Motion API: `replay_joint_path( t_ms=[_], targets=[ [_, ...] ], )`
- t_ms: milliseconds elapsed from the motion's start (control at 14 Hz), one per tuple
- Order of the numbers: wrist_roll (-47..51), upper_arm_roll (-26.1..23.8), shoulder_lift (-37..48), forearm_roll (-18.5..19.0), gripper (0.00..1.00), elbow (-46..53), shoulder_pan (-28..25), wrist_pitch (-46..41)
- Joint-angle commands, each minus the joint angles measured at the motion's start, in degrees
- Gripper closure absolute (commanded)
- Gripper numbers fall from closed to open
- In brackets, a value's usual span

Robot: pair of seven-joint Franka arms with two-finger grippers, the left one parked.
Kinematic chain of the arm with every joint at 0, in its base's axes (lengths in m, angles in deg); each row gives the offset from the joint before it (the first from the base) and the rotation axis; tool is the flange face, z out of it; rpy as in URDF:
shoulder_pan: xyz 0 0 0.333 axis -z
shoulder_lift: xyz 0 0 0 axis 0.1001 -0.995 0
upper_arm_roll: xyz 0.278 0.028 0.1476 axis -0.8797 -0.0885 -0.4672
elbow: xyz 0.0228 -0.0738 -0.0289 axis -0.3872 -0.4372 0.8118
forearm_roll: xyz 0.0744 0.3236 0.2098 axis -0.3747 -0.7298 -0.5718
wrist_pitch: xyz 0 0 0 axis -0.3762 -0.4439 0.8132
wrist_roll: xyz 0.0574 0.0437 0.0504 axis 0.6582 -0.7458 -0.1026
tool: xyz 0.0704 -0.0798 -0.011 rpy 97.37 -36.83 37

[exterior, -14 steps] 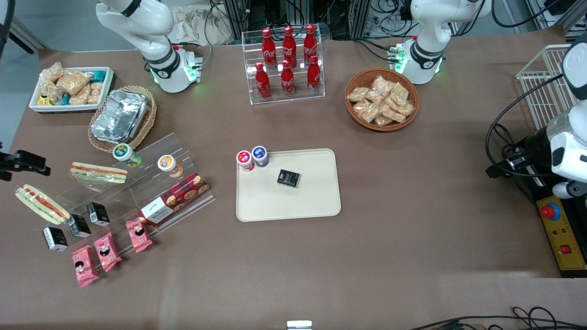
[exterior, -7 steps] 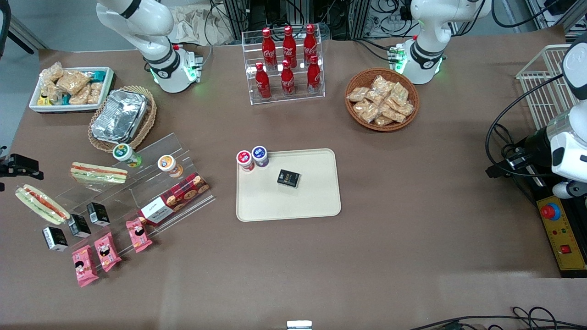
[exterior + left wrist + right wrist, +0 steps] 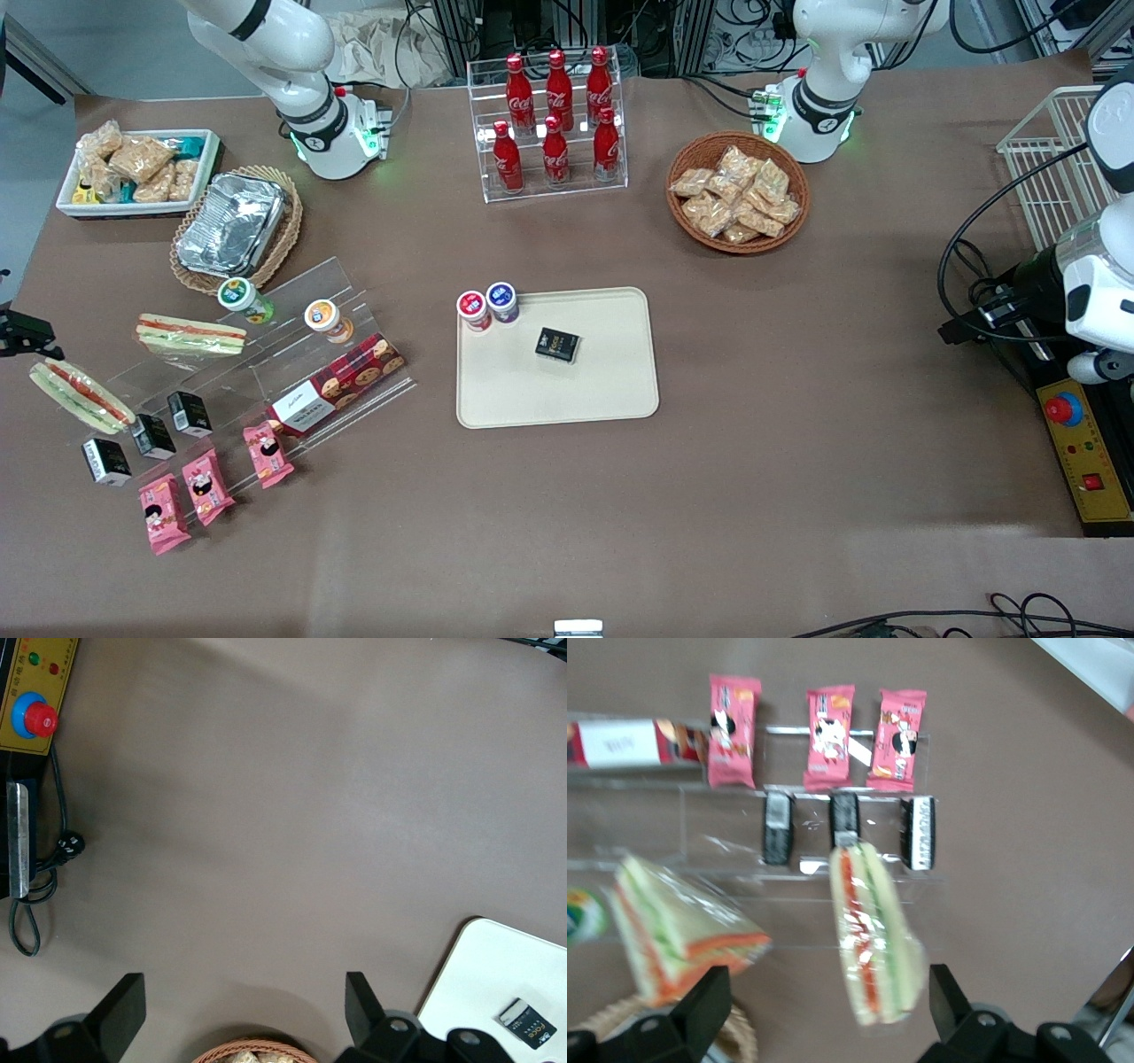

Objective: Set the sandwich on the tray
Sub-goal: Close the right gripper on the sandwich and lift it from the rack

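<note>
From the front view I can only catch a dark sliver of my gripper (image 3: pixel 22 332) at the working arm's end of the table, hanging above the brown table (image 3: pixel 797 461) just beside the two wrapped wedges; the white arm (image 3: pixel 266 40) rises from its base farther from the camera than the foil container (image 3: pixel 232 223) in its wicker basket. The sandwich (image 3: pixel 81 395) lies at the outer edge of the clear acrylic stand (image 3: pixel 292 354), tilted, with the second sandwich (image 3: pixel 190 334) resting on the stand's upper step, a little farther from the camera. The tray (image 3: pixel 602 390) sits at the middle of the table, well apart from both wedges, carrying a small black box (image 3: pixel 557 345) and two capped jars (image 3: pixel 487 307) at one corner. Farther from the camera stand the cola bottles (image 3: pixel 555 120) in a clear rack, and a wicker bowl of snack bags (image 3: pixel 738 192). From the right wrist view the fingers (image 3: pixel 700 1005) are spread wide (nothing between them), and the gripper (image 3: pixel 824 1010) hovers over the sandwich (image 3: pixel 873 935), which lies lengthwise between the two tips, apart from both. The second sandwich (image 3: pixel 678 926) shows beside it, with three black boxes (image 3: pixel 845 819) and three pink packets (image 3: pixel 829 737) lined along the stand. The left wrist view gives me bare brown table (image 3: pixel 283 815), a corner of the tray (image 3: pixel 496 974) and the black box (image 3: pixel 528 1024).
</note>
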Motion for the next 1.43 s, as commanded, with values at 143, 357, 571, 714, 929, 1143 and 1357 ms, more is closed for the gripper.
replay_joint_path(
  t_ms=[143, 357, 571, 714, 929, 1143, 1357],
  targets=[
    [-12.3, -0.6, -3.1, -0.1, 0.01, -1.2, 2.9, 1.5],
    [-16.6, -0.6, -3.3, -0.1, 0.01, -4.3, 3.9, 4.6],
    [-18.9, -0.6, -4.9, -0.1, 0.01, -4.5, 4.9, 6.2],
    [-20.0, -0.6, -5.7, -0.1, 0.01, -4.5, 5.0, 6.7],
    [-21.0, -0.6, -6.7, -0.1, 0.01, -4.5, 5.1, 7.2],
    [-21.4, -0.6, -7.7, 0.0, 0.01, -4.5, 5.7, 7.7],
    [-22.9, -0.6, -8.0, 0.0, 0.05, -4.3, 5.6, 8.6]
  ],
)
